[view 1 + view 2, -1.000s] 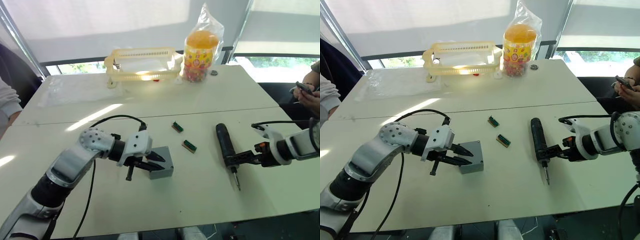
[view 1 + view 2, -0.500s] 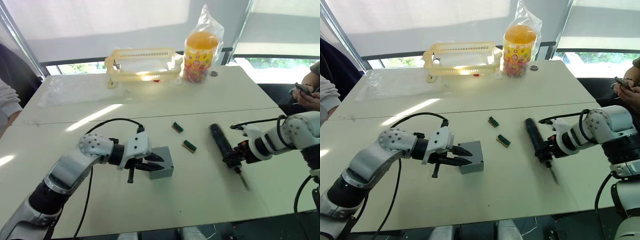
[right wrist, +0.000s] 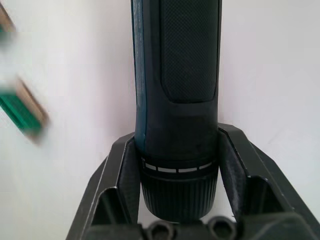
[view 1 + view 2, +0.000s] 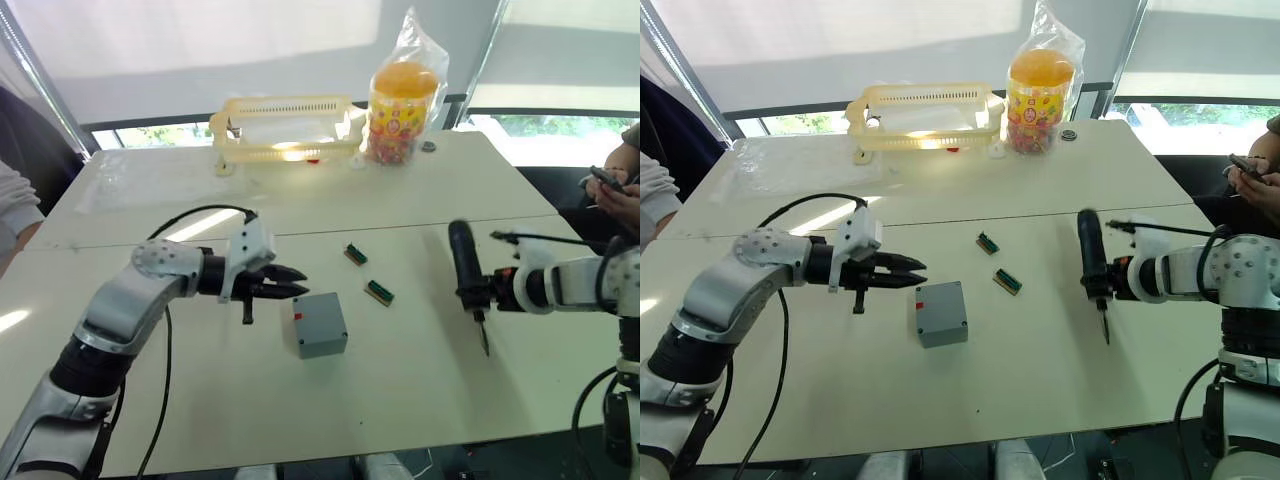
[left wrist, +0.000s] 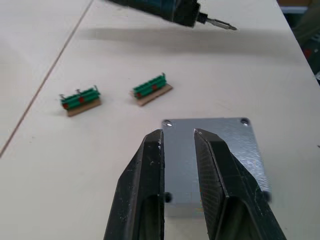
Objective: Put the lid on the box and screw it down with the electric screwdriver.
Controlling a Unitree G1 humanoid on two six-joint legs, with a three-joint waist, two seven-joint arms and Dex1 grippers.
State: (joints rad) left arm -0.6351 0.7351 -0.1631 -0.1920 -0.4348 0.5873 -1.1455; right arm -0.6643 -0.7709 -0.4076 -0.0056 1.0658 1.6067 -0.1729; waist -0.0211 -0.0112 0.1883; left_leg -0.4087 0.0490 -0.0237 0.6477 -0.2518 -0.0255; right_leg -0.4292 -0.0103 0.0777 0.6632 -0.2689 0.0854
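Your right gripper point(image 4: 1102, 283) is clamped around the electric screwdriver point(image 4: 1089, 262), holding the black, textured barrel near its ribbed collar so the thin metal bit hangs down clear of the table point(image 4: 1040, 380), a grip that suits bringing the tip over a screw hole. The tool sits at about three o'clock from the box point(image 4: 940, 312) and well apart from it. The box rests alone near the table's middle, a small grey plastic block with a matt face and a red mark on its side; the lid point(image 5: 210, 150) already lies flat on top, its smooth grey plate flush with the edges and small round screw holes showing at the corners. Your left gripper point(image 4: 285, 282) hovers at roughly ten o'clock from the box, not touching it, its two tapered black fingers point(image 5: 142, 190) only slightly parted and holding nothing. Two small green connector pieces point(image 4: 1006, 281) on tan backing lie between box and screwdriver, at about one o'clock from the box. Judging from this, seating looks done and screwing is what remains.
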